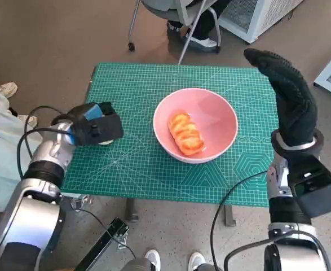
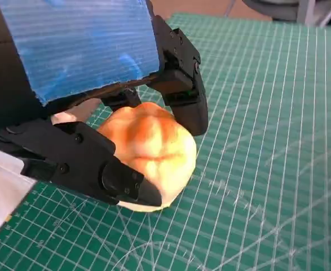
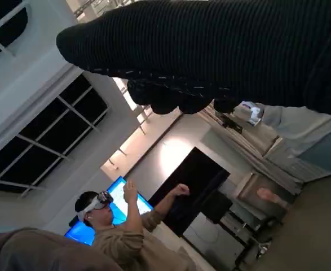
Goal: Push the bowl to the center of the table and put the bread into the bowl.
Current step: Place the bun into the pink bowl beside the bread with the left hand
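On green mat (image 2: 278,113), left hand's fingers (image 2: 126,183) are round bread (image 2: 154,152).

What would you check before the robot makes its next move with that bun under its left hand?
1. Bowl near the middle of the table: ok. The pink bowl sits roughly mid-mat.
2. Room in the bowl: ok, though one bread already lies in it.
3. Hold on the bun: cannot tell. The left hand has fingers round the bun, which rests on the green mat; firmness of the hold is unclear.
4. Right hand out of the way: ok, raised beside the bowl, holding nothing.
5. Path from bun to bowl: ok, only bare mat between them.
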